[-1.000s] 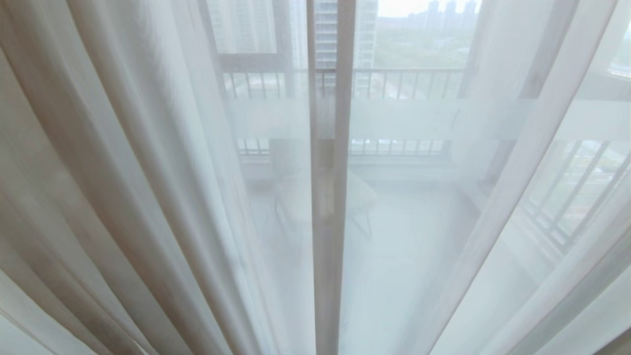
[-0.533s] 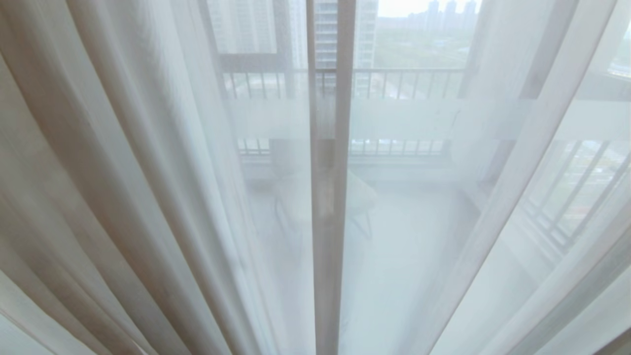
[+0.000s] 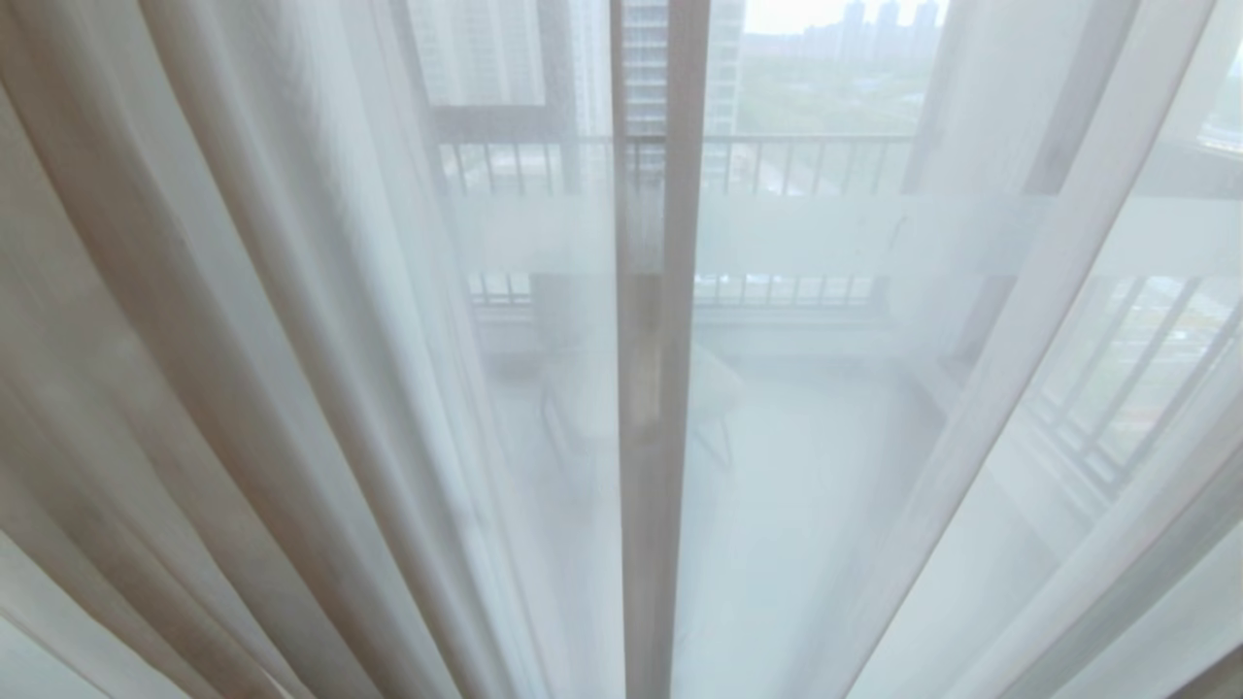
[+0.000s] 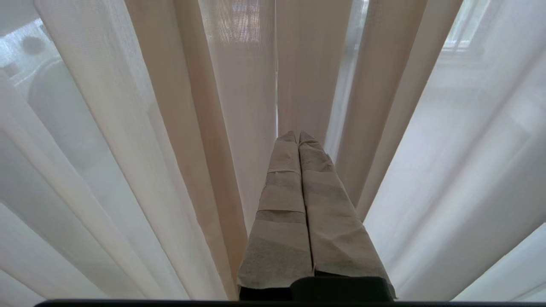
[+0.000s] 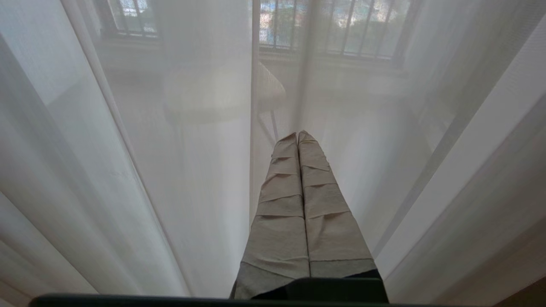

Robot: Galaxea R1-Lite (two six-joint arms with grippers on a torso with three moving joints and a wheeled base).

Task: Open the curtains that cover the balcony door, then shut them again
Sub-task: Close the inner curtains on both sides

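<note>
Balcony-side curtains (image 4: 239,85) hang just beyond left hand (image 4: 297,136).

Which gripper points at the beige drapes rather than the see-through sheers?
The left gripper: opaque beige drapes hang ahead of it, while the right gripper faces sheers.

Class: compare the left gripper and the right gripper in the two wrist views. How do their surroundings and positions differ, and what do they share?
The left gripper points into folds of beige drape; the right gripper faces only thin white sheer.
Past the left gripper the fabric blocks most of the view; past the right gripper a chair and railing show through.
Shared: both have tape-wrapped fingers pressed shut, holding nothing.
</note>
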